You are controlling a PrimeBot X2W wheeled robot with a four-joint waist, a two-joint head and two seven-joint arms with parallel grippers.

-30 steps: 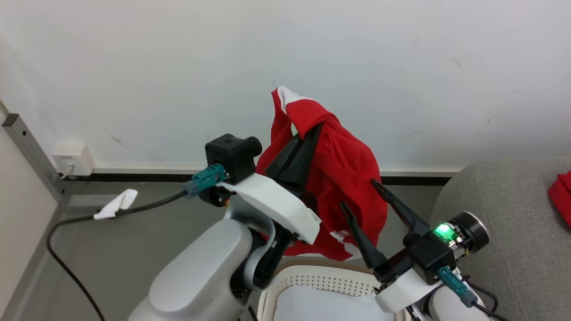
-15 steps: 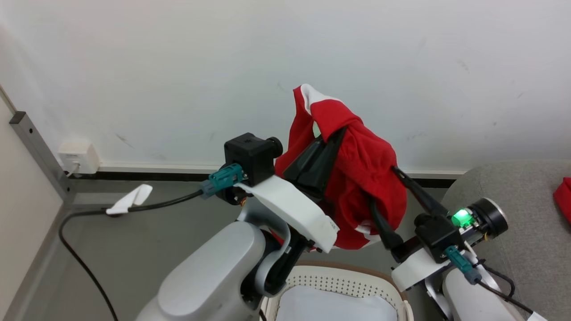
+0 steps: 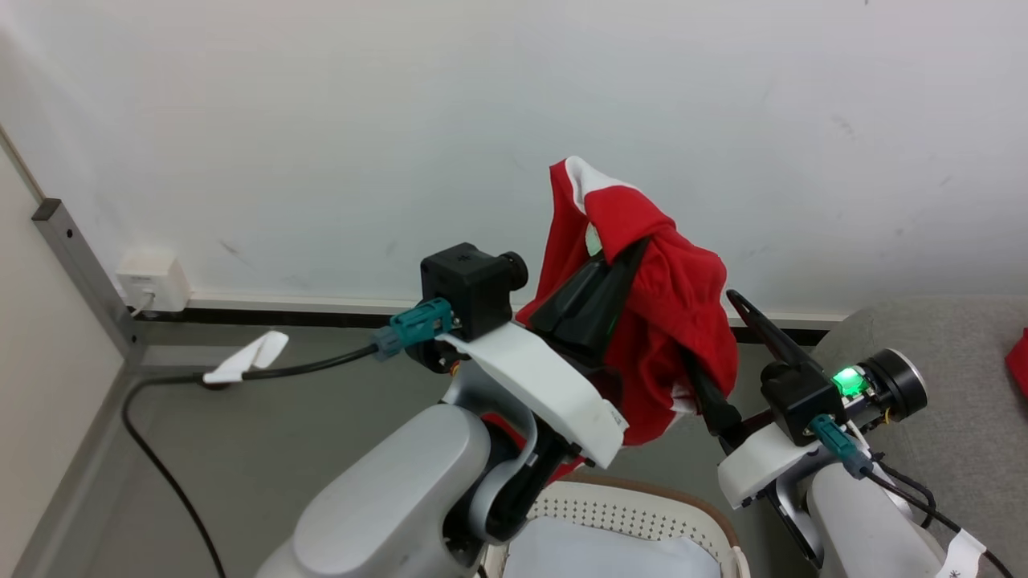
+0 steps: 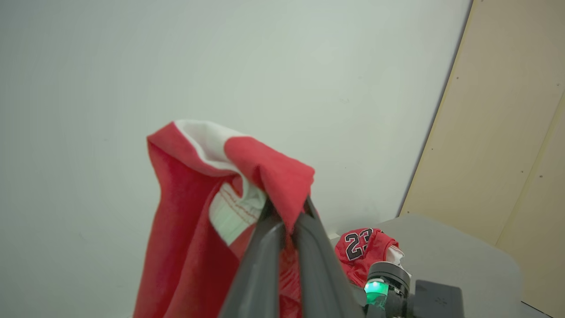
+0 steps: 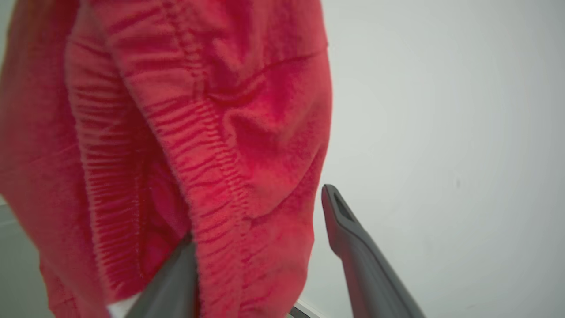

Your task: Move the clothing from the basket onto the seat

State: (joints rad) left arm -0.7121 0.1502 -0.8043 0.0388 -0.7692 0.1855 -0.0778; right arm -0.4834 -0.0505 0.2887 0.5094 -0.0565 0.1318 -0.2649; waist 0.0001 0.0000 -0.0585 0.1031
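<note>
My left gripper [image 3: 625, 247] is raised in front of the wall and shut on a fold of a red garment [image 3: 671, 321] with white trim, which hangs from it above the basket [image 3: 679, 491]. In the left wrist view the left gripper [image 4: 287, 206] pinches the red garment [image 4: 190, 229]. My right gripper [image 3: 707, 325] stands open against the hanging cloth, one finger under it. The right wrist view has the right gripper [image 5: 260, 221] straddling a ribbed part of the garment [image 5: 198, 110]. A second red piece printed "23" [image 4: 363, 247] lies on the grey seat [image 4: 450, 251], at the right edge in the head view [image 3: 964, 377].
A white wall rises close behind the arms, with a socket [image 3: 148, 281] low on it. A black cable [image 3: 313, 368] from my left gripper's camera hangs above the grey floor at the left beside a metal post [image 3: 80, 269]. White cloth [image 3: 610, 554] lies inside the basket. A beige panel [image 4: 507, 132] stands beyond the seat.
The head view has shifted. My right gripper's open fingers have moved up to the hanging garment, and one finger now sits under its fold. The left gripper keeps its hold.
</note>
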